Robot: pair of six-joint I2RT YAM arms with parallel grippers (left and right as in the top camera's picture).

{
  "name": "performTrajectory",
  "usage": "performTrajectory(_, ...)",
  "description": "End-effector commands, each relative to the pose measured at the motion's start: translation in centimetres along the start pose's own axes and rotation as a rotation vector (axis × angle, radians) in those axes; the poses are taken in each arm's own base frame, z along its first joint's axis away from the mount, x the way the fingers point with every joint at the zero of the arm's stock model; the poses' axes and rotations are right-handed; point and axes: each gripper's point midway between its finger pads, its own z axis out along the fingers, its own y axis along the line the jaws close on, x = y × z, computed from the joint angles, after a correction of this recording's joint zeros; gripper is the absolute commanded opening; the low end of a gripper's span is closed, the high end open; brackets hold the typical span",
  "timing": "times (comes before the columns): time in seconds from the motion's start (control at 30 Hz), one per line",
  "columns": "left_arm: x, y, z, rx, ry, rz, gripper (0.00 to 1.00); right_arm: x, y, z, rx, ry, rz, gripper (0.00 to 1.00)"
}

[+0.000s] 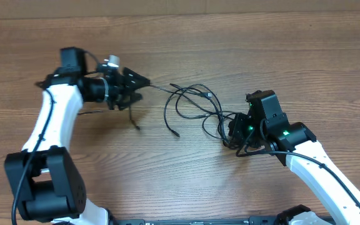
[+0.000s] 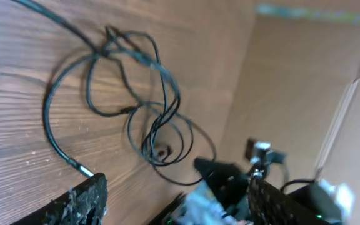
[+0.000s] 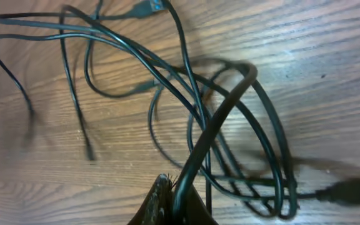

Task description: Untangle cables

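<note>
The cables [image 1: 195,103] lie as one loose tangle of thin black loops on the wooden table, between the two arms. My left gripper [image 1: 141,89] is open just left of the tangle, and one strand runs from the tangle toward its fingertips. In the left wrist view the cables [image 2: 136,106] lie ahead of the open fingers [image 2: 177,187], with a plug end near the left finger. My right gripper [image 1: 233,128] is at the tangle's right end. In the right wrist view it [image 3: 180,197] is shut on one cable strand [image 3: 220,112] that rises from the looped cables.
The wooden table [image 1: 180,44] fills the view. A short thin black cord [image 1: 134,119] lies below the left gripper. The right arm [image 2: 230,181] shows beyond the tangle in the left wrist view. A plug end [image 3: 349,187] lies at the lower right.
</note>
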Motion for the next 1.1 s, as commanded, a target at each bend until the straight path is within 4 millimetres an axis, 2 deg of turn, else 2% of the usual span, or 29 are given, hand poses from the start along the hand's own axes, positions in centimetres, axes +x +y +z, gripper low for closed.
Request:
performTrajectory(0.0, 1.7, -0.6, 2.6, -0.058, 0.058, 0.105, 0.69, -0.2, 0.9, 0.0, -0.051, 0.001, 0.011, 0.04)
performTrajectory(0.1, 3.1, -0.4, 4.7, -0.140, 0.090, 0.081, 0.62, -0.4, 2.0, -0.1, -0.106, 0.003, 0.003, 0.04)
performTrajectory(0.17, 3.9, -0.1, 5.8, -0.193, 0.095, 0.040, 0.62, -0.5, 2.2, -0.1, -0.113, -0.001, 0.001, 0.04)
performTrajectory(0.27, 4.7, 0.2, 7.0, -0.262, 0.091, -0.004, 0.70, -0.4, 2.2, -0.1, -0.117, 0.002, 0.000, 0.04)
performTrajectory(0.33, 5.5, 0.3, 7.9, -0.305, 0.094, -0.001, 0.71, -0.3, 3.1, -0.2, -0.162, 0.013, -0.021, 0.04)
performTrajectory(0.47, 6.4, 0.3, 8.8, -0.339, 0.107, 0.032, 0.70, -0.7, 5.0, -0.6, -0.259, 0.007, -0.069, 0.04)
performTrajectory(0.6, 6.7, 1.1, 9.3, -0.407, 0.080, 0.007, 0.70, -0.9, 5.1, -0.7, -0.259, -0.001, -0.064, 0.06)
performTrajectory(0.63, 6.7, 1.4, 9.4, -0.425, 0.071, 0.005, 0.71, -0.8, 4.8, -0.6, -0.244, 0.000, -0.060, 0.14)
performTrajectory(0.67, 6.7, 1.6, 9.4, -0.437, 0.065, 0.004, 0.72, -0.7, 4.2, -0.4, -0.216, -0.002, -0.054, 0.27)
performTrajectory(0.7, 6.7, 1.7, 9.5, -0.447, 0.061, 0.006, 0.73, -0.7, 3.5, -0.3, -0.181, -0.005, -0.047, 0.36)
performTrajectory(0.8, 6.5, 2.0, 9.5, -0.466, 0.048, 0.013, 0.74, -0.6, 0.4, 0.0, -0.019, -0.023, -0.022, 0.51)
performTrajectory(0.9, 6.3, 2.2, 9.4, -0.480, 0.036, 0.016, 0.75, -0.7, -2.4, -0.1, 0.127, -0.050, -0.014, 0.79)
performTrajectory(1.03, 5.9, 2.6, 9.2, -0.505, 0.014, 0.023, 0.79, -1.5, -5.1, -0.4, 0.275, -0.106, -0.015, 1.00)
performTrajectory(1.07, 5.9, 2.6, 9.1, -0.508, 0.012, 0.024, 0.80, -1.4, -5.6, -0.2, 0.296, -0.102, -0.015, 1.00)
